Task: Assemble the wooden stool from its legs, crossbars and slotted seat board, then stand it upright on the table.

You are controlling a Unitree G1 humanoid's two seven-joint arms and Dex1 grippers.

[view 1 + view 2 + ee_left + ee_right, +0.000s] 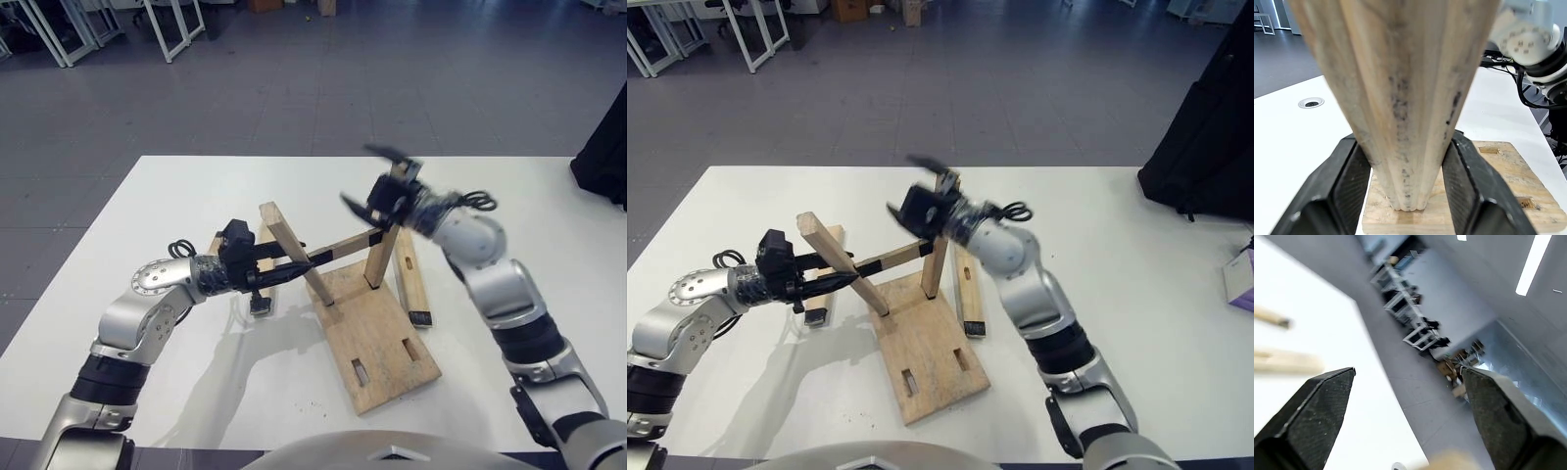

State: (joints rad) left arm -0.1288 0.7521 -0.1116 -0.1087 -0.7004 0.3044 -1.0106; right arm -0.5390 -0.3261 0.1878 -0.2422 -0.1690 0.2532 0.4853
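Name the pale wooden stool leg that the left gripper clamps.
The tilted leg in the left gripper, standing in the slotted seat board in front of the robot. The other standing leg is free; a third leg lies flat.

Readable text: none that I can make out.
Leg clamped in my left gripper: bare grain and dark smudges; I can read no letters or numbers on it.
Pale purple object well off to the outer side of my right gripper: any print is too small for me to read.
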